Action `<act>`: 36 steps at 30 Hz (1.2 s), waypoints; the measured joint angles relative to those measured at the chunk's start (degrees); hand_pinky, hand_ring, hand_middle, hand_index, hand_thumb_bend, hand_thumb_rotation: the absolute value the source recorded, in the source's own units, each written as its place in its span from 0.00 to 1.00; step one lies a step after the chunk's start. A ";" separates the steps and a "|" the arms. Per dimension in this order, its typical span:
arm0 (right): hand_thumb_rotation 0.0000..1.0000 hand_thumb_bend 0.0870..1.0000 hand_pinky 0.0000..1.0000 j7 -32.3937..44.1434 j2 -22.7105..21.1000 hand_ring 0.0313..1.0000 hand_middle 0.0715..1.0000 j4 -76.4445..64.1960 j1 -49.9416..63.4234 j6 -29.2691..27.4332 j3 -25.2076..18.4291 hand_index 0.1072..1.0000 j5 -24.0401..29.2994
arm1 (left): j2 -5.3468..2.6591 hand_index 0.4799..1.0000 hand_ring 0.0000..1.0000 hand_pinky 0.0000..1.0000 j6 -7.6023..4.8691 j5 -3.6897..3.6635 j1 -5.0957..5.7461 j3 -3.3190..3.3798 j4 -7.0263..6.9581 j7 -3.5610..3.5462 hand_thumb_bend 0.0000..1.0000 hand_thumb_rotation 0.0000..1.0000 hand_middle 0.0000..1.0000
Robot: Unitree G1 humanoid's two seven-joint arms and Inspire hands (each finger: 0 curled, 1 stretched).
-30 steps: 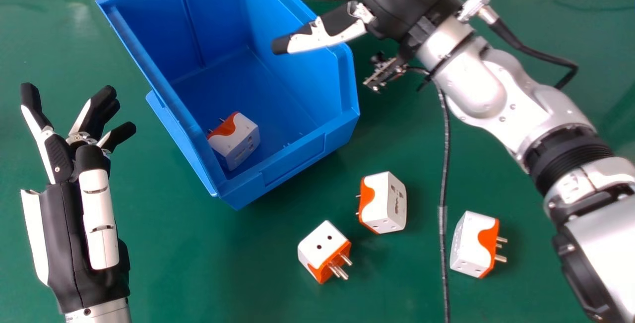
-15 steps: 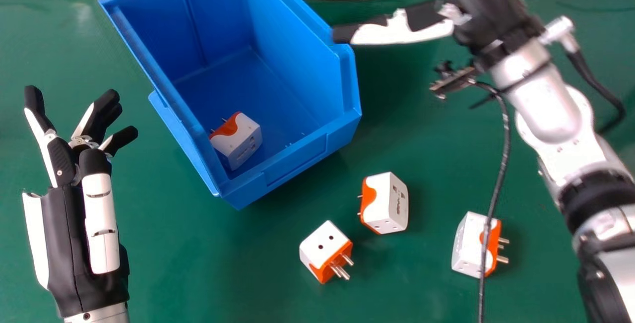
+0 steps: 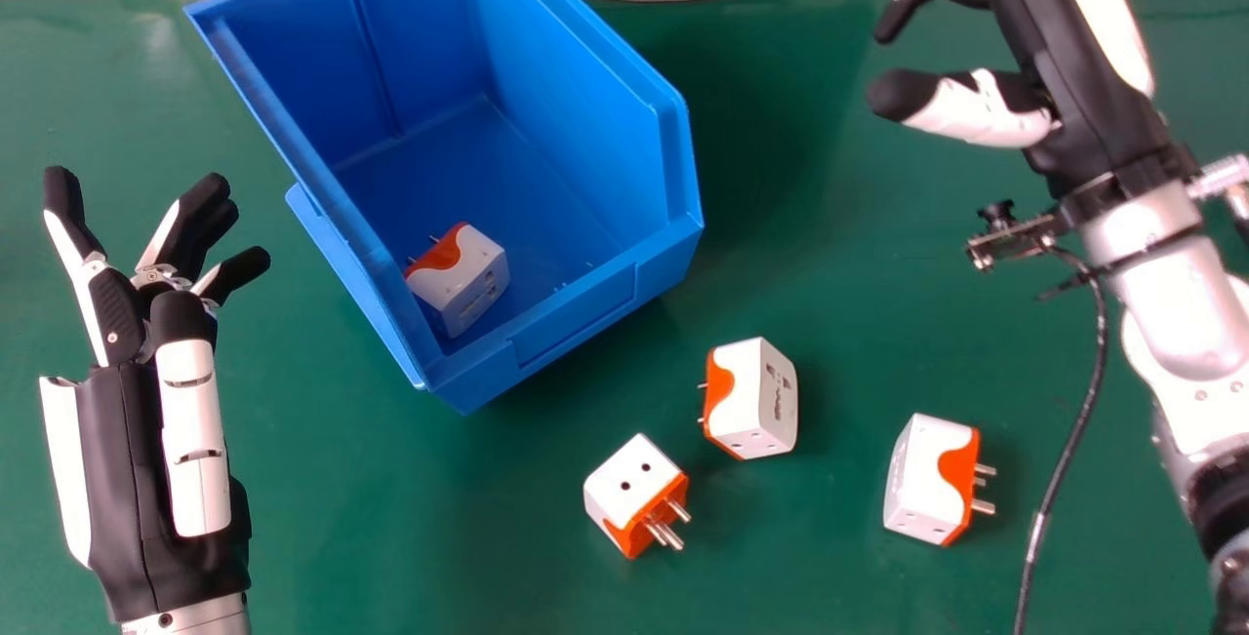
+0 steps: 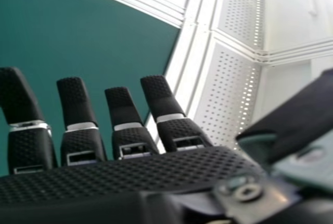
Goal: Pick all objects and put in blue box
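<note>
Head view, and it's the green table (image 3: pixel 390 528) spreading under everything, while the right hand view picks up white panels (image 4: pixel 223 83) dotted with holes beyond the table's edge. On the right side the silver right arm (image 3: pixel 1161 294) slants in. The big blue box (image 3: pixel 576 313) sits on the table between the two hands, its inside showing. Over at the left it's the left hand (image 3: pixel 122 313), open and holding nothing, fingers spread. Far right of the box, well apart from it, here's the right hand (image 3: pixel 1064 59), open too, and its own view shows the fingers (image 4: pixel 122 104) loosely extended with nothing in them. Now the plugs, four of them, white and orange! One plug (image 3: pixel 468 284) lies inside the box, near its front left corner. Three are out on the table: one plug (image 3: pixel 766 401) near the box's front right corner, another (image 3: pixel 634 489) just beside that one and nearer the robot, and the last (image 3: pixel 927 479) farther right, metal pins pointing right
</note>
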 measured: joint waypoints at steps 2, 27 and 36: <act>0.85 1.00 0.25 -0.11 -0.40 0.55 0.65 -0.05 1.31 -0.03 -0.15 0.61 -0.02 | -0.01 0.73 0.86 0.77 0.05 0.04 0.01 0.00 -0.03 0.14 0.47 0.93 0.86; 0.72 1.00 0.23 -1.78 -5.17 0.48 0.59 -3.76 12.91 1.20 -1.68 0.53 -2.70 | 0.00 0.74 0.86 0.77 -0.07 -0.39 0.61 -0.44 -0.08 -0.53 0.48 0.93 0.86; 0.66 1.00 0.24 -0.19 -6.90 0.49 0.59 -7.26 15.21 2.62 -1.68 0.55 -2.79 | -0.02 0.74 0.86 0.76 -0.06 -1.19 1.79 -0.49 -0.84 -1.35 0.48 0.92 0.86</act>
